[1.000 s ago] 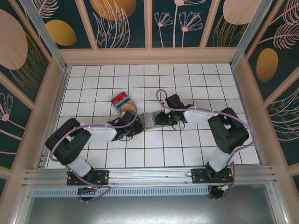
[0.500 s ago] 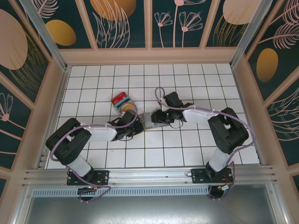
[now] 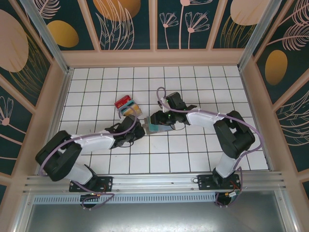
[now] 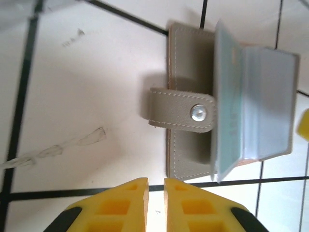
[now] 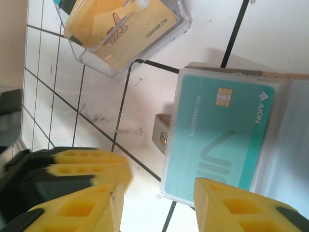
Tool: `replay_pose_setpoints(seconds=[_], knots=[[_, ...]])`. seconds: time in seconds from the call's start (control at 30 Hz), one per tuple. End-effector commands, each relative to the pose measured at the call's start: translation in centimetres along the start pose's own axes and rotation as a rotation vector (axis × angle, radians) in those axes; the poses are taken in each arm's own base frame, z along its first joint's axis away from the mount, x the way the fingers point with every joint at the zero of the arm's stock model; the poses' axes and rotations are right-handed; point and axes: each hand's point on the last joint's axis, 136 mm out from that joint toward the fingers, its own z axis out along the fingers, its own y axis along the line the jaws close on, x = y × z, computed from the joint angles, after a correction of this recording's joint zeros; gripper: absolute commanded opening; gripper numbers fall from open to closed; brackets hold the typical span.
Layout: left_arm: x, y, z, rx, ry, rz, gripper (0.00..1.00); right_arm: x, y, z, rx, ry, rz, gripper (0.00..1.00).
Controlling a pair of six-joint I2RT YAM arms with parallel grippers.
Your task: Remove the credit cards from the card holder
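White-tiled worktop (image 3: 193,82), floral walls (image 3: 125,24) — card holder (image 4: 188,63) just ahead of my left gripper (image 4: 156,186), clenched empty; right gripper (image 5: 159,193) partly open over its teal card (image 5: 217,135).

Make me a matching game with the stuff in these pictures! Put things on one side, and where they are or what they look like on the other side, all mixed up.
Things:
1. teal card
2. yellow card
3. tab
4. right gripper

Clues:
a. partly open
b. has a shiny round snap
c. lying outside the holder
d. tucked inside the holder

Pairs: 1-d, 2-c, 3-b, 4-a
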Motion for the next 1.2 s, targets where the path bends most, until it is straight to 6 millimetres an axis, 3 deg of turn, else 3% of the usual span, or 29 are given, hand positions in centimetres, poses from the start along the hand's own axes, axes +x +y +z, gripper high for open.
replay_pose_setpoints(seconds=[0.0, 0.17, 0.37, 0.5, 0.9, 1.17], knots=[[-0.7, 1.8, -1.4, -0.075, -0.042, -0.021, 0.18, -0.6, -1.4, -0.7, 0.054, -0.029, 0.010, 0.43], [-1.6, -1.0, -1.9, 0.018, -0.051, 0.003, 0.18, -0.6, -3.4, -1.3, 0.113, -0.041, 0.024, 0.41], [-2.4, -5.0, -0.1, 0.086, -0.007, 0.051, 0.13, -0.4, -5.8, -2.3, 0.198, -0.071, 0.056, 0.31], [-2.8, -6.4, 1.0, 0.093, 0.003, 0.073, 0.11, -0.1, -6.2, -2.7, 0.208, -0.077, 0.065, 0.27], [0.3, -2.4, 4.6, -0.004, 0.109, 0.047, 0.07, 0.6, -6.0, -2.4, 0.178, -0.061, 0.076, 0.27], [0.7, -1.6, 4.9, -0.021, 0.113, 0.041, 0.06, 0.4, -5.5, -1.3, 0.134, -0.027, 0.079, 0.25]])
